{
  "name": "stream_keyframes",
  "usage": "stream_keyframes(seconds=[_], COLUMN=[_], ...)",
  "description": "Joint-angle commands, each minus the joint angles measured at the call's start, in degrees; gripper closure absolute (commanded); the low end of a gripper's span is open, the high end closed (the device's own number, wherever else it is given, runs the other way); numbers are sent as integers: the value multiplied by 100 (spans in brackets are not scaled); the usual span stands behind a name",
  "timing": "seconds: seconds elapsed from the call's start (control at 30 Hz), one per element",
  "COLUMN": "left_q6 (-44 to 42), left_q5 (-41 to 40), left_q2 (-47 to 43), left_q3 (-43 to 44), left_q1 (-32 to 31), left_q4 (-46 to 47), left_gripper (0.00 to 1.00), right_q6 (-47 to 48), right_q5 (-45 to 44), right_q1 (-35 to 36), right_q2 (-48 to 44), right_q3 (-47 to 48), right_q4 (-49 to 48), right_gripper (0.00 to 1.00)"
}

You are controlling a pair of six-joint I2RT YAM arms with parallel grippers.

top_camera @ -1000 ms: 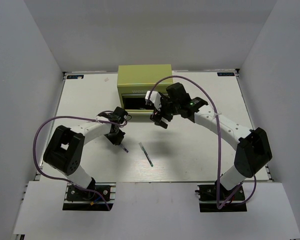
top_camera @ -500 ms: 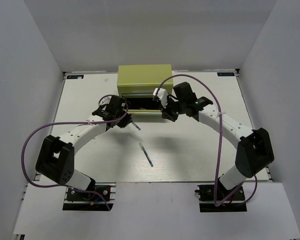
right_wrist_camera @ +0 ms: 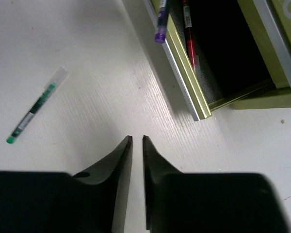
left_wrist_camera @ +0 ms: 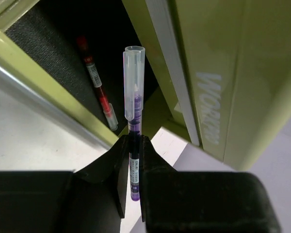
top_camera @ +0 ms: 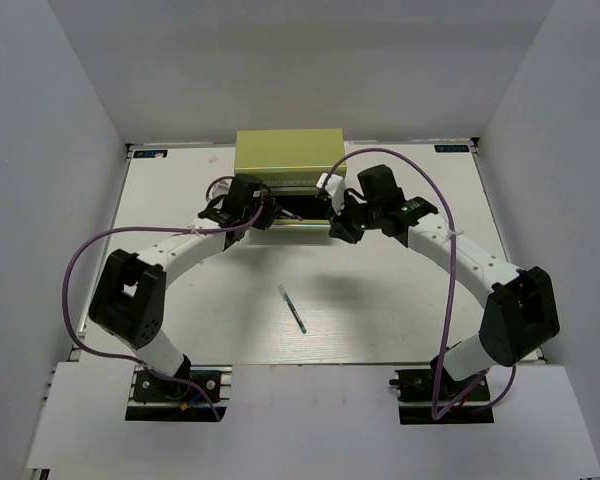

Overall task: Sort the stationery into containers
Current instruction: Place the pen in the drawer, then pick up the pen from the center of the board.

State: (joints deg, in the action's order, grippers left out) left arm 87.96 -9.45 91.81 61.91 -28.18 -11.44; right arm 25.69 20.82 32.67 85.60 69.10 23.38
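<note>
- Left tool (left_wrist_camera: 131,141) first: clamped tight on a purple-blue pen (left_wrist_camera: 134,104), pinching it low on the barrel, with the clear cap poking straight out past the fingertips.
- Holding that pen right up at the front of the olive-green tool chest (top_camera: 288,153), cap end over the dark opening above the pulled-out drawer (left_wrist_camera: 53,92).
- Just beside the pen on the right wrist's side: the chest's face with pale lettering (left_wrist_camera: 211,111), only partly readable from this angle.
- Right tool (right_wrist_camera: 137,139): pretty much pressed together, just a sliver of gap left, gripping nothing.
- Hovering over bare white counter (right_wrist_camera: 87,63), just in front of the drawer's front rail.
- From overhead: both tools parked at the chest front, left one near the drawer's left end, right one near its right end.
- Already in the drawer: a red pen (left_wrist_camera: 93,77), lying flat on the dark liner close to the front rail.
- Out on the counter: a teal-green pen (right_wrist_camera: 33,110) with a clear cap, lying flat and at a slant.
- Sitting well apart from the chest, roughly between the two arms, touched by nothing.
- Can't tell what else is in the drawer, too dark in there.
</note>
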Motion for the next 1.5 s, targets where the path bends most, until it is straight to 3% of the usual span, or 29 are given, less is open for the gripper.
stream_keyframes(seconds=[0.0,0.07,0.1,0.13,0.2,0.23,0.33,0.43,0.67,0.8,0.97,1.17,1.3,1.47], left_q6=[484,485,537,538,538,538,538,485,-243,-1865,-2774,-2259,-1933,-1932], left_q5=[-232,-232,-232,-232,-285,-285,-285,-224,127,383,41,-12,-83,-320], left_q2=[231,460,513,513,662,663,663,532,-591,-1461,-2912,-4792,-5417,-5542], left_q3=[478,594,681,682,735,735,840,840,111,-353,-1390,-2727,-3141,-3098], left_q1=[-29,-29,-29,-29,-29,-29,-29,-29,-29,-29,32,32,32,32], left_q4=[90,-15,-16,-16,-16,-16,-16,-77,-138,-1022,-1862,-2054,-2284,-2635], left_gripper=[100,100,96,83,72,59,35,24,22,21,10,7,6,6], right_q6=[-91,-108,-117,-117,-117,-117,-117,-91,-91,-126,-695,-1399,-1550,-1760], right_q5=[80,98,124,124,177,177,247,352,941,916,486,-243,-771,-1167], right_q1=[-67,-111,-94,-94,-137,-129,-146,-155,-41,248,994,1611,1979,2235], right_q2=[-255,-290,-298,-316,-325,-316,-290,-263,8,439,1053,1494,1731,2100], right_q3=[-125,-134,-134,-160,-169,-178,-169,-160,-116,-81,68,130,174,314], right_q4=[-176,-184,-176,-175,-149,-140,-105,-70,298,492,659,352,229,202], right_gripper=[78,66,54,52,50,50,50,50,50,52,47,40,38,38])
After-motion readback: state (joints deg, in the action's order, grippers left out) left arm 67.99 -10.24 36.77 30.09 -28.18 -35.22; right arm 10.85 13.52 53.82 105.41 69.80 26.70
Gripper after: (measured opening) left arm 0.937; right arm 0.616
